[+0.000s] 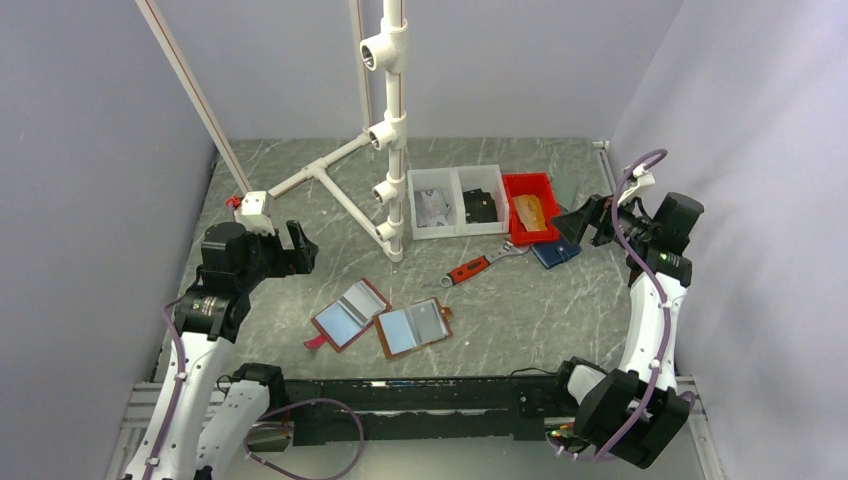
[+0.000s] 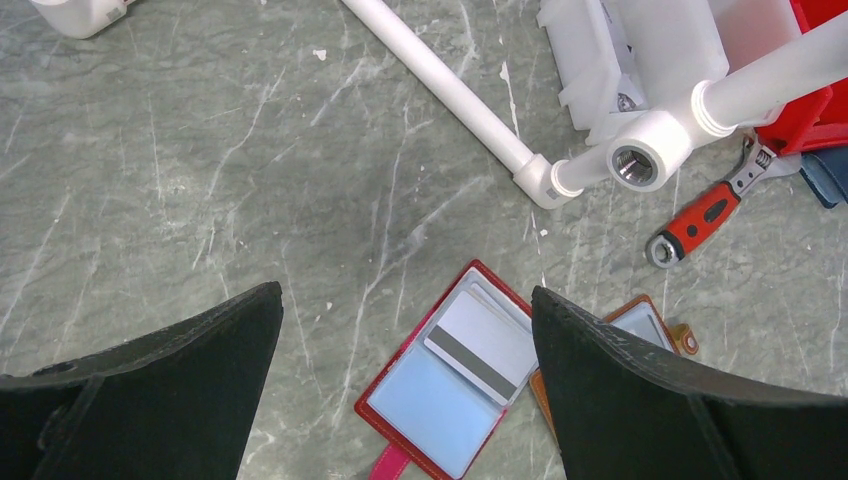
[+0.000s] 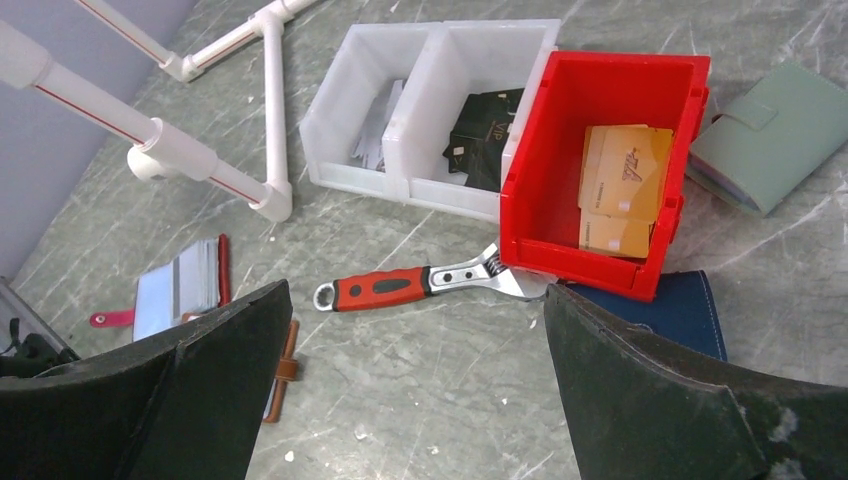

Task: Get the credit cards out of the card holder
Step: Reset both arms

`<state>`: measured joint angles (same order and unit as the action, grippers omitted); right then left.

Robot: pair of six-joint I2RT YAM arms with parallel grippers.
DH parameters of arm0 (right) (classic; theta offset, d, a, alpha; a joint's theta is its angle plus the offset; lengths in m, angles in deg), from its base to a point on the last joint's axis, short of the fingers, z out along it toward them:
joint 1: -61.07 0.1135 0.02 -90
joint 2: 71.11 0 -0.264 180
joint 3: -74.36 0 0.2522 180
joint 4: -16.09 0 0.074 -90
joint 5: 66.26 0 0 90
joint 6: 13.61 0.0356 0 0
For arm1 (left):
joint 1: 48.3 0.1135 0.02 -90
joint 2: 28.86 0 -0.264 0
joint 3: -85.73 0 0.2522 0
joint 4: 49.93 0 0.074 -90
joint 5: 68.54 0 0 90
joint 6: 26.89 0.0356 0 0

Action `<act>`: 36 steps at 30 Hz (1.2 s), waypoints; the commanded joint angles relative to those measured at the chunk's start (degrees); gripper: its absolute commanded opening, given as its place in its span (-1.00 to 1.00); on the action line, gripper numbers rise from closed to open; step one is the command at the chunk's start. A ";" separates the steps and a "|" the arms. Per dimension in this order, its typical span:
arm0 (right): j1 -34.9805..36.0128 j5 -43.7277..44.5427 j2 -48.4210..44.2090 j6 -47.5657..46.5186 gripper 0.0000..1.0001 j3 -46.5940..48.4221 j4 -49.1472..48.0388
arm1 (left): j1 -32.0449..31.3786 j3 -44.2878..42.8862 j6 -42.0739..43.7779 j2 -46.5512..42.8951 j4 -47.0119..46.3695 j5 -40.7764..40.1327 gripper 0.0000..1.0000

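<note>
Left claw wide, empty, hiding most of brown card holder. Right claw wide, empty, half-covering navy blue wallet.

The grey marble-patterned bench looks matt, veined white and finely scratched. The red leather-look card holder, lower middle of the top view, has glossy clear plastic sleeves. The white plastic pipe frame is smooth and faintly shiny. The red-handled adjustable wrench has a rubbery grip and a bare bright metal head. The red plastic bin is glossy.
</note>
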<state>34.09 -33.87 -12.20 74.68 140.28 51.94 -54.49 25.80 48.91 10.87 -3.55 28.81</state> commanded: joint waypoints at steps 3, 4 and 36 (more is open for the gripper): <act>-0.31 -1.63 0.05 -1.76 1.00 2.76 0.14 | -0.13 0.12 1.20 -0.10 -1.68 0.98 0.99; -0.28 -1.63 0.06 -1.83 0.99 2.77 0.15 | -0.13 0.14 1.19 -0.09 -1.68 0.99 0.99; -0.31 -1.92 -0.17 -2.33 1.00 2.07 -0.03 | -0.13 0.21 1.30 -0.54 -1.56 0.99 0.99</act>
<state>34.09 -34.09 -12.17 72.97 140.59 52.79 -54.49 25.82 48.91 11.02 -3.55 29.14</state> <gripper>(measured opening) 0.994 0.994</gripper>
